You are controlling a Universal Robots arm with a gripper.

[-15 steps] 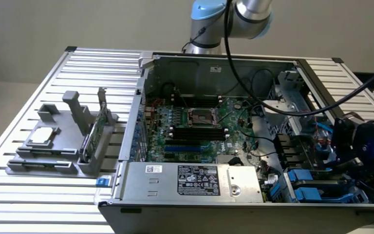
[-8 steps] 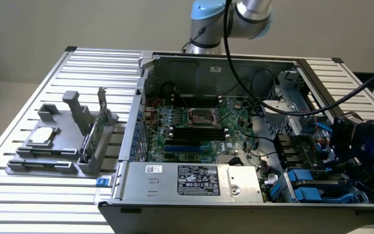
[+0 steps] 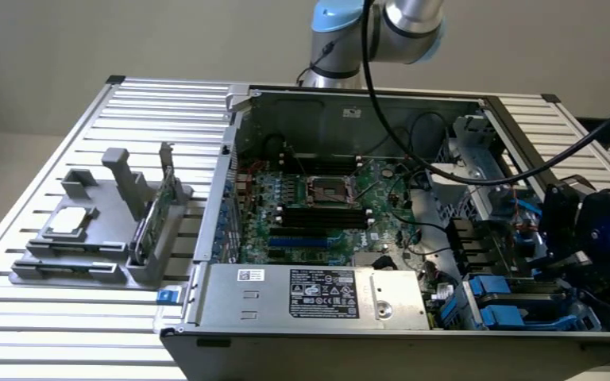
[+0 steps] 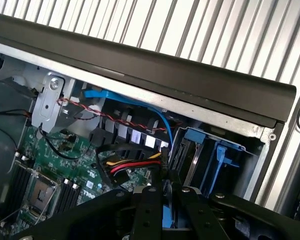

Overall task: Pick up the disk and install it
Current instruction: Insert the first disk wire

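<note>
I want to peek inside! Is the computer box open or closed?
Open. The computer case has no side cover on, so its green motherboard shows plainly inside.

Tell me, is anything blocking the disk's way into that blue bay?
Nothing visibly does. The end effector seems to grip the disk by its blue-railed edge, and the blue bay ahead looks open. A red, yellow and black cable bundle lies close beside that path.

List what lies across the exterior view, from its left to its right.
Silver chip → thin upright card → motherboard → blue drive brackets.
</note>
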